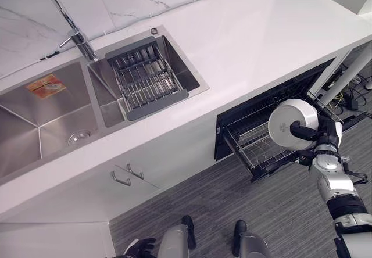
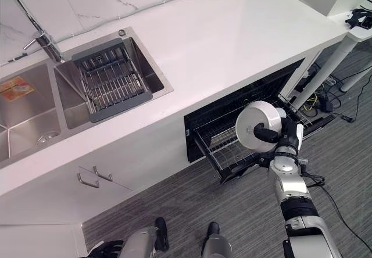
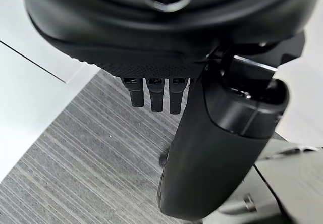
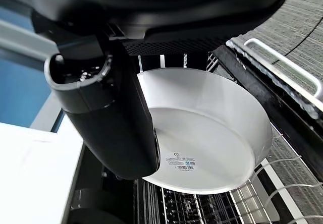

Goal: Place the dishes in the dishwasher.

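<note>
My right hand [image 1: 322, 135] holds a white bowl [image 1: 292, 124] upright, its underside toward me, with the thumb [image 4: 108, 118] pressed on its base and fingers behind the rim. The bowl [image 4: 207, 133] hangs just above the pulled-out wire rack [image 1: 256, 144] of the open dishwasher [image 1: 273, 104] under the white counter. My left hand [image 1: 139, 248] hangs low by the floor, fingers [image 3: 154, 93] mostly spread open with nothing in them.
A double steel sink [image 1: 52, 118] with a tap [image 1: 78, 40] and a grey drying rack [image 1: 145, 78] sits in the counter [image 1: 250, 31]. Cabinet handles [image 1: 128, 175] lie below it. Grey striped carpet [image 1: 232, 200] covers the floor. Table legs and cables [image 1: 349, 89] stand at the right.
</note>
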